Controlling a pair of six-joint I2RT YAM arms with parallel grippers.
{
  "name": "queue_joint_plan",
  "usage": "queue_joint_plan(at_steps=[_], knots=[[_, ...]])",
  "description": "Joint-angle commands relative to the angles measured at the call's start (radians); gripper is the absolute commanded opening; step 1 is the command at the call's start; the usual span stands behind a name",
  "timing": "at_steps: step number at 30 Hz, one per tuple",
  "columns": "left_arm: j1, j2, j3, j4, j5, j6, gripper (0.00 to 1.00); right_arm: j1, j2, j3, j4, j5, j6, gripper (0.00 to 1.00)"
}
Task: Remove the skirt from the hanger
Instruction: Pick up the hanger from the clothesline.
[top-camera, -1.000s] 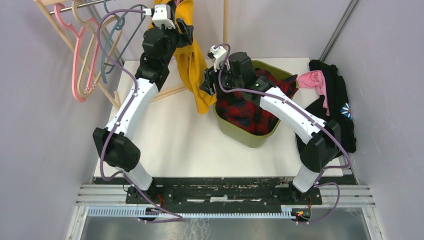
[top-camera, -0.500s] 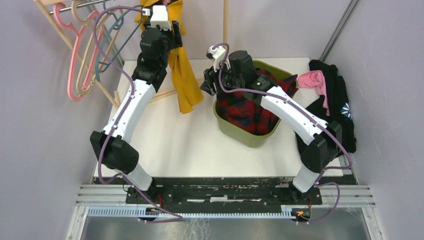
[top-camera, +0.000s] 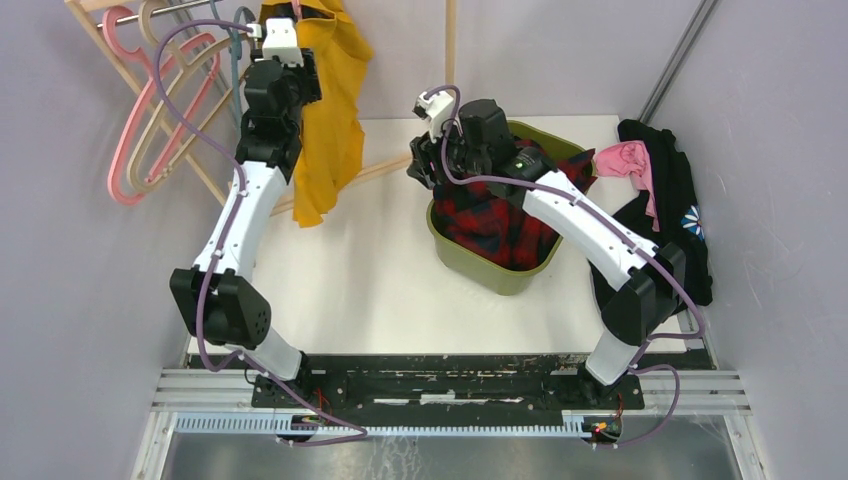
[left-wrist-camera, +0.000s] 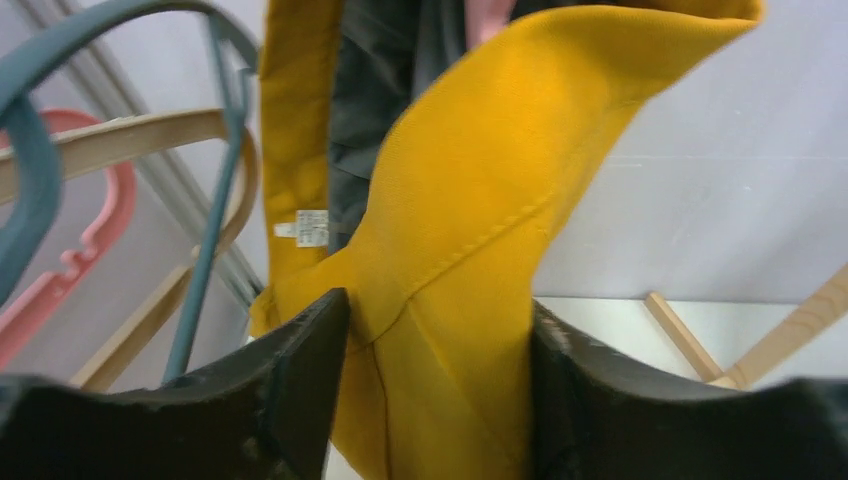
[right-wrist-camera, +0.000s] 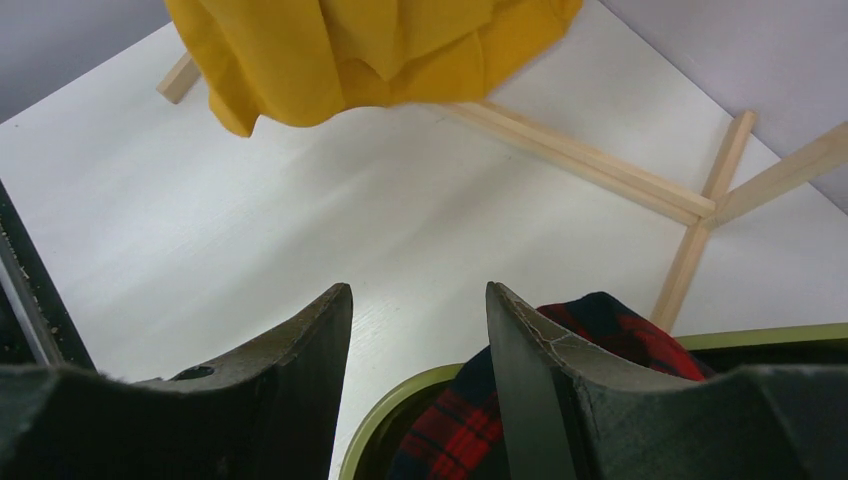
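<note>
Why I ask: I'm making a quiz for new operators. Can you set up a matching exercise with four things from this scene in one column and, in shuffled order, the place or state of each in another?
Column one:
1. yellow skirt
2. plaid garment
3. pink garment
4. right pincer

Column two:
A. lying in the green basket
B. open and empty, by the basket's edge
C. between the left pincer's closing fingers
D. lying on the black clothing at the table's right side

Pairs: 1-C, 2-A, 3-D, 4-B.
</note>
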Motion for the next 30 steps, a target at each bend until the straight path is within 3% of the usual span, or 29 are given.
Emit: queue_joint_plan(at_steps=[1,2,4,5,14,20,30], knots=[[0.009,0.039,0.000,0.009,0.098,-0.004,0.47,-0.016,-0.043,0.042,0.020,0.024,-0.011,0.58],[0.008,0.043,0.000,0.018,0.112,-0.008,0.30,-0.021,-0.043,0.041,0.022,0.026,-0.008,0.58],[0.008,0.055,0.002,0.031,0.129,-0.009,0.06,-0.029,-0.044,0.038,0.023,0.023,-0.005,0.58],[0.009,0.063,0.007,0.032,0.133,-0.007,0.03,-0.033,-0.045,0.034,0.026,0.023,-0.003,0.58],[0.007,0.054,0.042,0.070,0.184,-0.041,0.03,-0.060,-0.069,-0.027,0.032,0.028,-0.003,0.58],[-0.007,-0.044,-0.106,0.361,0.159,-0.007,0.03,-0.074,-0.068,-0.071,0.039,0.032,-0.008,0.58],[-0.006,-0.018,-0.078,0.579,0.114,0.017,0.03,-0.075,-0.048,-0.101,0.041,0.026,0.009,0.59]])
